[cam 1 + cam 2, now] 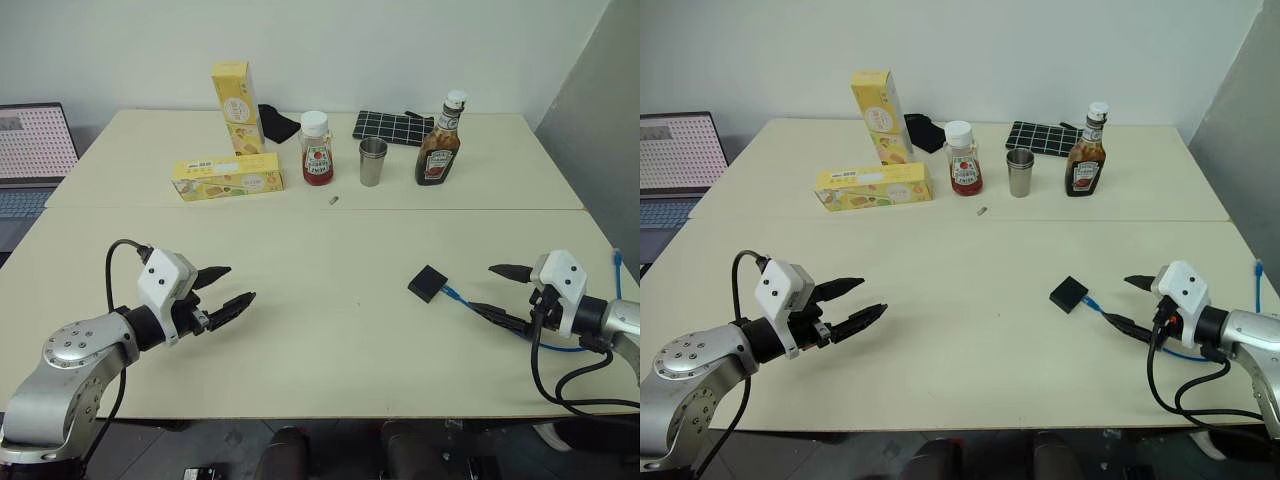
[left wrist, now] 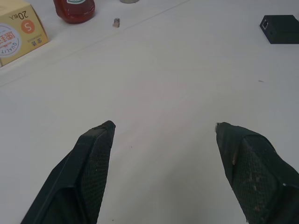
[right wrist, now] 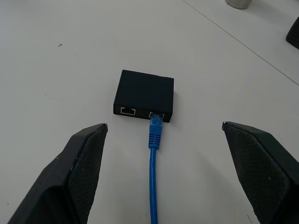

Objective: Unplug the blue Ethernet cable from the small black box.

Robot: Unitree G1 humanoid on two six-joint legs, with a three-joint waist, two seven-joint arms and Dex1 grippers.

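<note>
- Blue Ethernet cable [image 3: 153,177]: thin bright-blue cord, its plug seated in one of two ports on the side of the small black box [image 3: 145,94]; the neighbouring port stands vacant. Cord runs from the box across the surface [image 1: 330,320] toward the right claw and loops past the right arm near the surface's right edge.
- Small black box: flat, squarish, matte; lies on the right half of the surface, near the right claw, not touched by it.
- Right claw [image 1: 500,290]: fingers spread wide, holding nothing; points at the box's port side, with the cable running between the two fingers [image 3: 79,172].
- Left claw [image 1: 228,290]: fingers spread, holding nothing; hovers over the bare left half of the surface, well apart from the box.
- Far side of the surface, left to right: upright yellow carton [image 1: 236,105], yellow carton lying flat [image 1: 227,178], red sauce bottle with white cap [image 1: 317,148], metal cup [image 1: 373,161], brown sauce bottle [image 1: 440,142].
- Behind these: black cloth [image 1: 277,123]; black mat with white grid lines [image 1: 392,127].
- Small grey item [image 1: 334,200], too small to identify, just in front of the red bottle.
- Laptop [image 1: 32,150]: at the far left, screen lit.
</note>
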